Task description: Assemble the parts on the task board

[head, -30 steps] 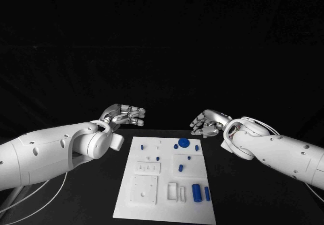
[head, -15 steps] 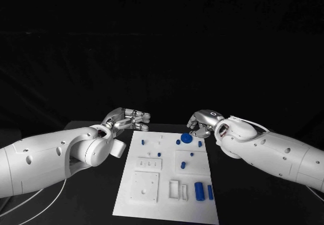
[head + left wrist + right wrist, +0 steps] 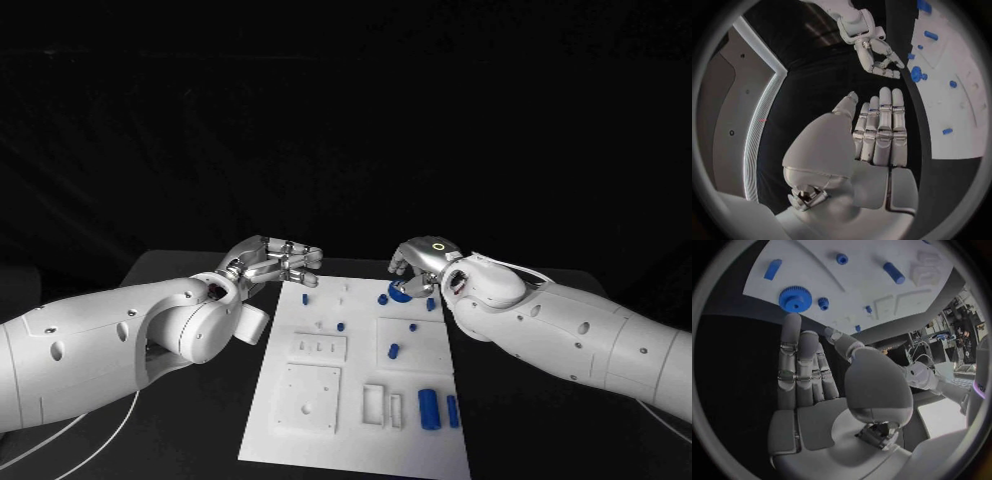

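Above board's far end | right hand [image 3: 418,268] empty | near gear [image 3: 795,298]

Black desk [image 3: 188,275] carries the work, its surface dark and matte. Black backdrop [image 3: 346,120] hangs behind its far edge, draped in faint folds.

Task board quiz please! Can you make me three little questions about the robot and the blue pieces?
1. True or false: the right hand is holding the blue gear.
2. Which hand is nearer the gear? A) left hand B) right hand
3. Fill in: the task board is coloured ____.

Key: 1 false, its fingers are apart and hold nothing; 2 B; 3 white.
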Robot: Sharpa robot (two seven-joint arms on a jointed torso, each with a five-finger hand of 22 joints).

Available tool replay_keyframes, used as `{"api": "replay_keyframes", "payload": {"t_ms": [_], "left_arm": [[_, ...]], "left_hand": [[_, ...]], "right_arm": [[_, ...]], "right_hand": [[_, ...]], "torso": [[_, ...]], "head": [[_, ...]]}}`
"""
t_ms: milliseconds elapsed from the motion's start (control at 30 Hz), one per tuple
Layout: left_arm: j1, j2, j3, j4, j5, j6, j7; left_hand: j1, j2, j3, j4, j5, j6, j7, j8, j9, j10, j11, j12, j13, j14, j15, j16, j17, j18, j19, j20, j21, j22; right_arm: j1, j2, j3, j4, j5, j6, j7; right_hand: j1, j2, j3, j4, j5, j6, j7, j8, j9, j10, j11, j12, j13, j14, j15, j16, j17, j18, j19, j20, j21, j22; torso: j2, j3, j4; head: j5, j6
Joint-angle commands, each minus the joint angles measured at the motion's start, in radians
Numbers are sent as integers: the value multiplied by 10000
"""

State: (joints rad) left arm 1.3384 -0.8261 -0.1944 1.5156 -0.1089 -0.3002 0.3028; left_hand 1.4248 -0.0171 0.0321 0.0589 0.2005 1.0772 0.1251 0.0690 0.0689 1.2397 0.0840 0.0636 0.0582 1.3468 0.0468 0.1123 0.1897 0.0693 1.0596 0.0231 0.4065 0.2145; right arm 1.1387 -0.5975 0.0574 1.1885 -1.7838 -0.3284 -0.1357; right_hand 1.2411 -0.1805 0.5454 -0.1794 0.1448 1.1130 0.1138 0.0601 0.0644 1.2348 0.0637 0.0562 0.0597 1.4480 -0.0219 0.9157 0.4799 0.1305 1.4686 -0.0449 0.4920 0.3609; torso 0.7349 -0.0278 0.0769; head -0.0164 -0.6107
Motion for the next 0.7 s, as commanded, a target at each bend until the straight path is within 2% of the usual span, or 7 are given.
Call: {"api": "replay_keyframes", "payload": {"t_ms": [33,100,167,200,233,367,700], "left_arm": [[15,74,10,-11,-60,302,-42],[14,107,9,-32,-60,373,-83],[14,131,9,-46,-60,422,-109],[13,144,9,-54,-60,442,-120],[12,152,9,-61,-60,457,-128],[9,188,8,-100,-60,521,-169],[8,206,7,-105,-64,619,-251]], "left_hand": [[-118,1,-51,11,-44,-80,-15,-54,-1,-74,7,-42,10,-68,-24,-22,19,-95,-63,40,10,-21],[-120,15,-51,11,-47,-73,-18,-54,0,-63,3,-41,10,-83,-20,-32,17,-97,-68,42,4,-28],[-133,15,-63,14,-66,-73,-16,-54,-1,-62,7,-43,9,-92,-16,-39,16,-100,-75,46,-4,-37],[-133,15,-63,14,-66,-73,-16,-54,-1,-62,7,-43,9,-92,-16,-39,16,-100,-75,46,-4,-37],[-137,21,-74,12,-76,-79,-16,-56,-2,-73,9,-45,9,-92,-13,-44,17,-99,-74,49,-10,-47],[-138,24,-79,9,-77,-82,-16,-56,-2,-76,10,-45,9,-91,-13,-45,17,-99,-71,49,-12,-52],[-155,46,-131,-3,-98,-108,-7,-58,-3,-110,23,-45,9,-93,-6,-62,20,-95,-56,57,-30,-94]], "right_arm": [[-48,43,-2,-48,-607,6,-328],[-73,58,-2,-57,-627,47,-363],[-94,70,-2,-54,-634,112,-385],[-103,78,-2,-53,-637,163,-396],[-109,85,-2,-54,-639,194,-405],[-130,130,-2,-66,-649,304,-405],[-187,260,-2,-165,-714,354,-453]], "right_hand": [[-36,-47,-100,30,206,224,-81,32,49,440,-130,6,33,-53,-118,82,33,-237,359,-109,360,286],[-48,-9,-219,26,253,268,-112,28,44,641,-201,22,48,-45,-182,78,-41,-377,194,-214,1014,848],[-60,24,-280,18,286,266,-118,29,43,692,-220,20,50,-19,-210,110,-107,-362,75,-273,1415,1252],[-90,49,-320,18,312,264,-113,29,42,702,-227,21,51,-31,-203,148,-124,-380,101,-271,2804,2733],[-77,90,-317,3,330,264,-118,29,43,721,-246,19,50,-31,-215,179,-131,-325,-8,-272,2963,2904],[-109,164,-371,-15,452,261,-123,29,43,721,-244,23,48,-65,-232,276,-137,-89,-283,-262,3170,3259],[-131,139,-203,-133,307,236,-83,30,51,258,-101,27,24,-97,-124,323,-238,-16,-420,-144,2908,3497]], "torso": [[138,-44,70],[171,-66,102],[209,-93,125],[225,-103,133],[243,-114,147],[304,-136,189],[434,-147,246]], "head": [[-41,2],[-73,6],[-89,15],[-94,8],[-105,20],[-133,9],[-166,58]]}}
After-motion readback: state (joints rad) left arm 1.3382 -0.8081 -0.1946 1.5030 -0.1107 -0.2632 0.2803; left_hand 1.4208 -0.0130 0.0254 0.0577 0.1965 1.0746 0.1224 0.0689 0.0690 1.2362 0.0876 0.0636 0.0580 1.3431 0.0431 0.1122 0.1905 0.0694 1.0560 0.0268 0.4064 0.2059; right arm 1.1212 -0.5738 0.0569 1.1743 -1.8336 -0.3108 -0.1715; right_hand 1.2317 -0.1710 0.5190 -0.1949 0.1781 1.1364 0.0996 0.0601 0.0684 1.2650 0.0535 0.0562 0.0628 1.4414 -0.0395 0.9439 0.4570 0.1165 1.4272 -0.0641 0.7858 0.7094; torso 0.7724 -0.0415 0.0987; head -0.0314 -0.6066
